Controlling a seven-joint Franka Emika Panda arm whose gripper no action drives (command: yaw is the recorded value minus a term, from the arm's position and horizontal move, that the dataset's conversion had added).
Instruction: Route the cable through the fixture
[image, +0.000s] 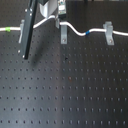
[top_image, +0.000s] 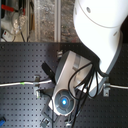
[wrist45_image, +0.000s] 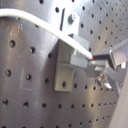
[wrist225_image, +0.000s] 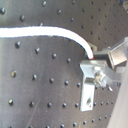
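I see a black perforated tabletop (image: 70, 95) (matte, evenly holed). My hand (wrist45_image: 97, 64) is closed on the cable (image: 77, 32), which sits at the fixture (image: 63, 34).

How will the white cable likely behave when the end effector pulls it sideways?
The cable probably flops rather than holds shape: in the first exterior view it sags in curves between the grey clips. It looks thin and light, so it likely drags easily. The end effector appears clamped on it, so slipping seems unlikely.
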